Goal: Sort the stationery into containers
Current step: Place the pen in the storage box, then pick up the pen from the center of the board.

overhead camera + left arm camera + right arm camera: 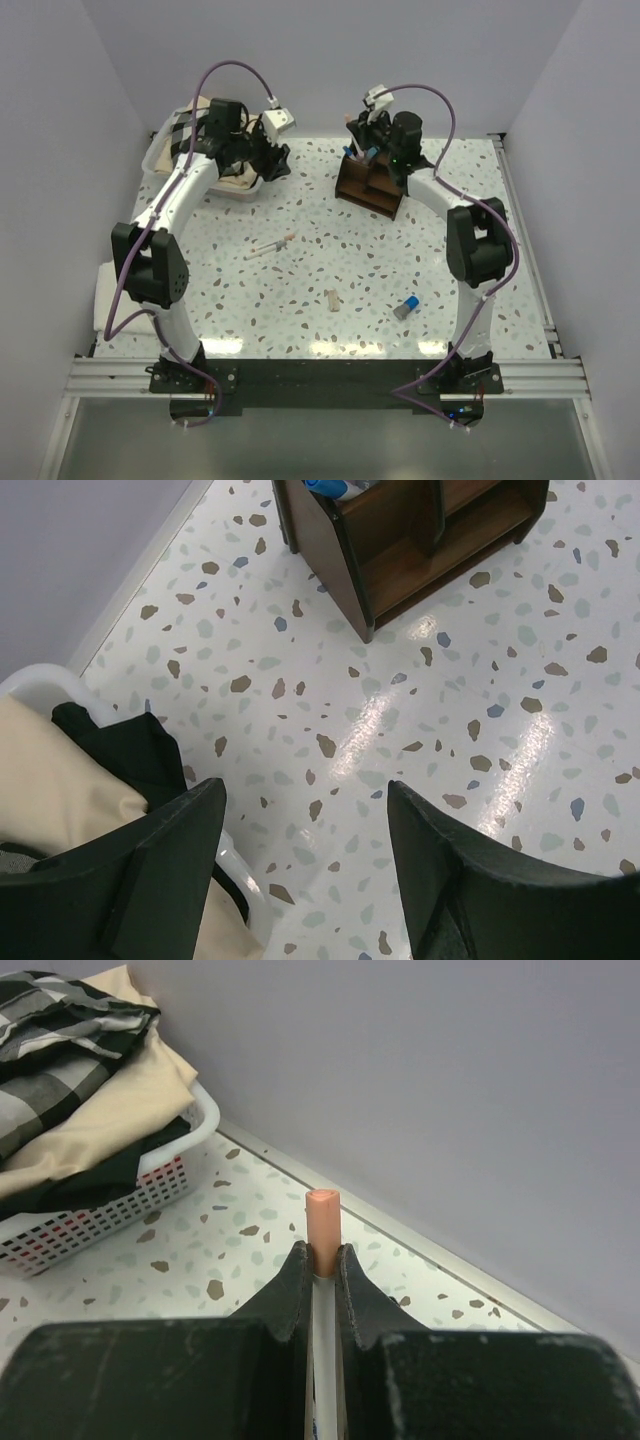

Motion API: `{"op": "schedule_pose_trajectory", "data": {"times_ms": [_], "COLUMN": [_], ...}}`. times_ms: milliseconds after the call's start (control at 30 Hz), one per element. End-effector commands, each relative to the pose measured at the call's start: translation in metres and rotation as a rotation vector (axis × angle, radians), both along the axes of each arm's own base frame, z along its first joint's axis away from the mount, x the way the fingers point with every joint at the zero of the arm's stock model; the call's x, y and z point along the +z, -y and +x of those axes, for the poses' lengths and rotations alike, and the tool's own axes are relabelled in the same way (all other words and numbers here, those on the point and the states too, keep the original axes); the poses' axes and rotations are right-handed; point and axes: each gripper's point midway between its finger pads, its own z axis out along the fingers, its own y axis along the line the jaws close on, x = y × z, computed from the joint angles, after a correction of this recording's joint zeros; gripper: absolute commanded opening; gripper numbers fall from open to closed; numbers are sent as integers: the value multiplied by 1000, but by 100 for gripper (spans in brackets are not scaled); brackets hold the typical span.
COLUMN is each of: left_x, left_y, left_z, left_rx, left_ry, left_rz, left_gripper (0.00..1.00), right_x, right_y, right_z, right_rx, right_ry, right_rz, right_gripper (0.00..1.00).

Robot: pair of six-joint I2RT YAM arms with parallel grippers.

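Left arm open beside the tub, right arm clamped on a pen at the organizer.

At far left sits a white plastic tub [160,152] of folded cloths, and just beside it the left gripper [305,820] hangs over the speckled white table [300,330], fingers spread wide and holding nothing. Loose on the table lie a slim white pen with an orange end [270,246], then a small beige stub [331,299]. The dark brown wooden desk organizer [368,182] stands at the back. Over its rear part, the right gripper [322,1255] is closed tight around a second white pen [322,1222], whose orange tip pokes past the fingertips. A short blue-grey cylinder [406,307] lies near the right arm.
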Motion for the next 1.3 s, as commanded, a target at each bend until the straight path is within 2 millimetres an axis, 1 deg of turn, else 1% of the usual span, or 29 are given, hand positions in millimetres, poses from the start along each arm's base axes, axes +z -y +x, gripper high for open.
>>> {"op": "schedule_pose_trajectory", "data": {"times_ms": [0,100,233,267,300,333,367,433,500,533,600,633,667,700,733,767,800,833,867,900,933,967,1000,1033,1067,1133,1167,1200,1267], "left_x": [12,11,10,11,11,9,12,12,15,11,13,3,6,3,-14,-13,-19,-34,-31,-35,-49,-47,-53,-66,-72,-94,-100,-108,-118], "left_y": [4,4,2,1,1,0,0,-2,-4,-5,-6,-7,-8,-9,-11,-14,-16,-22,-25,-28,-31,-34,-36,-38,-41,-44,-43,-44,-43], "left_z": [3,-1,-3,-4,-4,-4,-4,-4,-7,-8,-16,-25,-32,-39,-54,-63,-70,-82,-90,-98,-113,-122,-129,-140,-146,-161,-166,-171,-174], "left_rx": [-8,-10,-8,-8,-7,-6,-2,9,11,16,10,-12,-23,-36,-77,-88,-94,-97,-98,-106,-134,-145,-156,-174,-178,-220,-236,-245,-245], "left_ry": [39,35,33,35,36,35,43,51,60,51,50,27,33,25,-12,-8,-24,-62,-57,-67,-100,-90,-103,-134,-148,-211,-230,-259,-283], "left_rz": [14,21,28,31,32,36,37,44,44,50,50,60,62,70,94,105,119,144,151,162,184,190,197,215,231,303,319,326,323], "left_gripper": [71,71,71,72,72,72,72,74,74,74,74,74,74,74,74,74,74,73,73,71,70,69,68,67,65,57,53,53,53], "right_x": [2,-15,-21,-20,-21,-18,-13,4,18,38,50,71,71,66,67,70,56,48,41,17,13,5,-3,-4,-4,-5,-7,-7,-7], "right_y": [4,3,3,3,2,3,2,5,7,9,13,14,16,17,13,13,11,9,-4,-4,-5,-7,-4,-3,-2,1,2,2,1], "right_z": [3,5,5,4,3,2,1,-6,-14,-22,-33,-44,-51,-58,-69,-83,-96,-106,-126,-143,-147,-154,-161,-162,-164,-168,-168,-168,-168], "right_rx": [3,10,13,18,21,18,20,19,19,19,20,26,29,37,82,109,153,209,335,369,391,405,409,402,398,399,390,387,390], "right_ry": [53,26,13,10,-7,-13,-14,-12,-8,15,17,46,33,0,-11,-17,-74,-72,-88,-197,-197,-232,-281,-297,-309,-329,-338,-342,-345], "right_rz": [-12,-24,-33,-33,-38,-36,-34,-32,-28,-14,-13,-7,-8,-18,-34,-47,-73,-127,-156,-201,-247,-266,-276,-270,-271,-280,-283,-278,-273], "right_gripper": [0,0,0,15,23,37,43,54,57,59,59,60,61,61,63,64,65,65,64,63,62,62,62,62,62,62,62,62,62]}}
